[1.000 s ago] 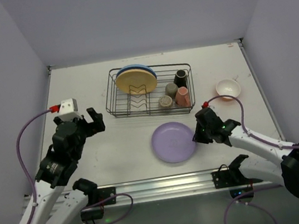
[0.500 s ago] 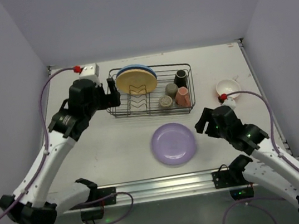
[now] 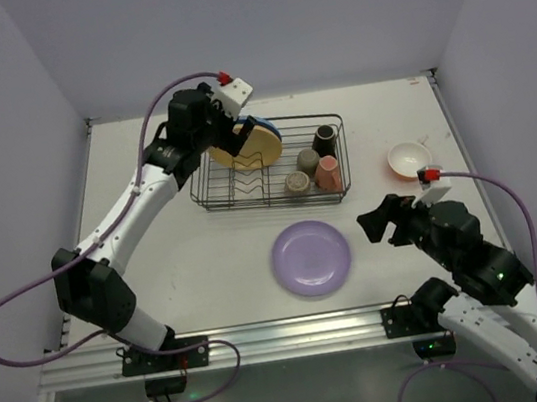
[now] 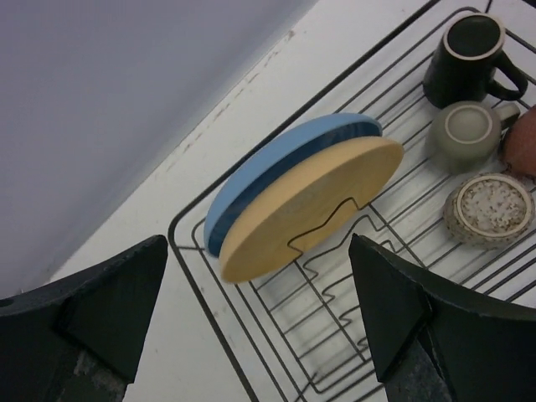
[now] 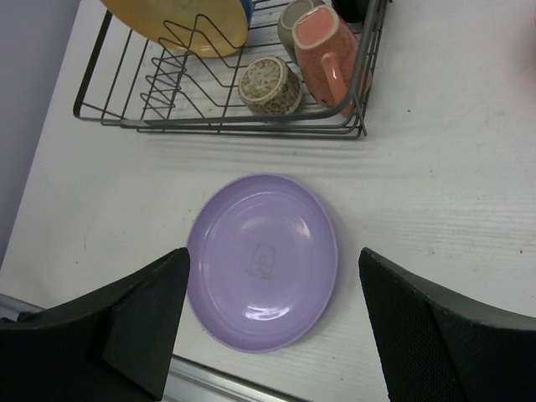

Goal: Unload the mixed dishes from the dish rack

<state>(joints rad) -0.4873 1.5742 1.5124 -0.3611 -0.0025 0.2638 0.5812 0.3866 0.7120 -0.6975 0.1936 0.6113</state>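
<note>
From above, we see the left gripper [image 3: 224,142] open over the left end of the rack [image 3: 211,206], just at the top edge of the yellow plate [image 3: 255,145], which stands on edge against the blue plate [image 3: 262,121]. The rack's right end holds four cups: black cup [image 3: 325,139], grey cup [image 3: 307,161], beige cup [image 3: 297,183] and pink cup [image 3: 328,173]. One purple plate [image 3: 310,257] lies flat on the worktop [image 3: 154,248] in front of the rack, and the right gripper [image 3: 377,215] hangs open just beside its right rim. One bowl [image 3: 409,158] sits near the worktop's right edge, apart from everything. In the left wrist view, the fingers [image 4: 100,310] stand wide apart with both tilted plates below and between them, untouched. A bare strip of worktop runs between rack and wall [image 4: 126,84]. In the right wrist view, the purple plate lies between the spread fingers, clear of both, with open worktop all around it.
</note>
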